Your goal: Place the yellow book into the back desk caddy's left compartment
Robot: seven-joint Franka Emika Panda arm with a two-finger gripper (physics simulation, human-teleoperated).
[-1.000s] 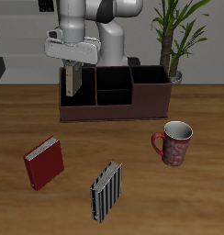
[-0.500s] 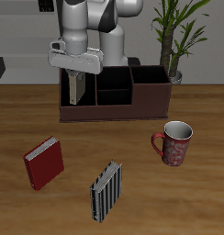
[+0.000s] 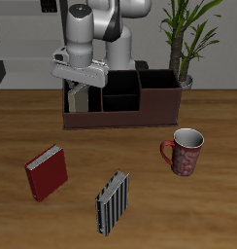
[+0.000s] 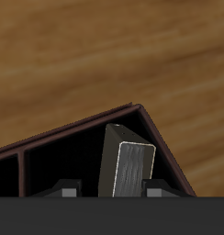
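Yellow book now lower, inside left compartment, released.

Red book upright on wooden table, striped book upright, red mug, potted plant behind

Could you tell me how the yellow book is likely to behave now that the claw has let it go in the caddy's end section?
The yellow book is thin and looks stiff, so it should settle without flopping. It sits loose between the open fingers, so it will probably lean against a wall of the left compartment rather than stand alone. The back desk caddy looks broad and low, so it is unlikely to tip.
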